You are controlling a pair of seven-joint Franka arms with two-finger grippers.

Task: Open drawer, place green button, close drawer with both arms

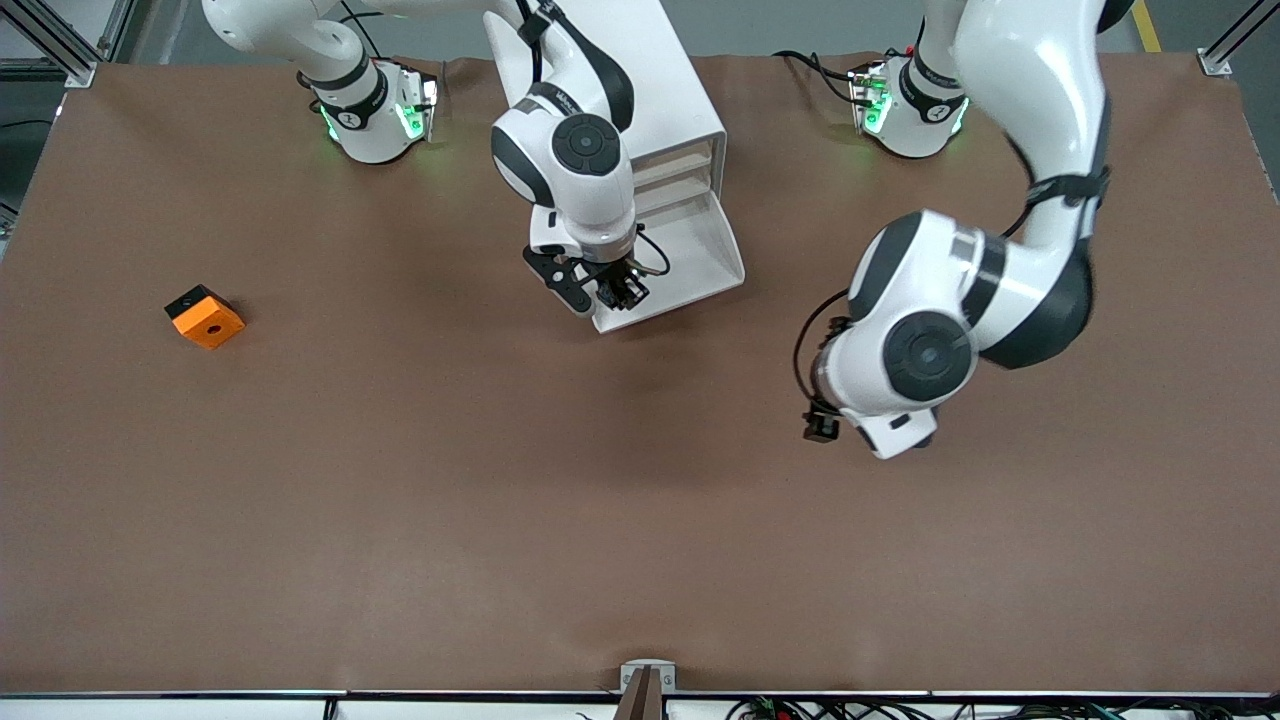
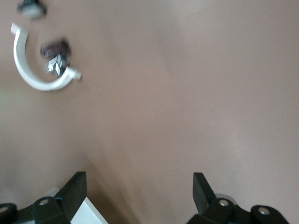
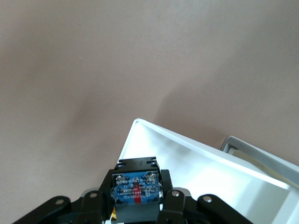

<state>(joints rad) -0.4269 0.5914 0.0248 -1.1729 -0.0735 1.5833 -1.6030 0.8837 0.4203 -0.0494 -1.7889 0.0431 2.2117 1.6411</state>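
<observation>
I see the white boxy cabinet (image 1: 660, 90) on the brown table (image 1: 400, 480), its shallow white drawer (image 1: 700, 250) pulled open. My right gripper (image 1: 622, 290) clamps the tiny blue-and-black button (image 3: 136, 186) over the drawer's front edge. My left gripper (image 2: 140, 196), fingers spread, hovers over bare table nearby. A small orange block (image 1: 205, 317) sits well apart.

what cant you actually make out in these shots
- The button's green cap: the right wrist view shows only its blue-and-black body between the right gripper's fingers.
- Left gripper: hidden under the arm in the front view.
- Drawer floor: partly covered by the right gripper in the front view.
- Small parts beside a white curved piece: blurred in the left wrist view.
</observation>
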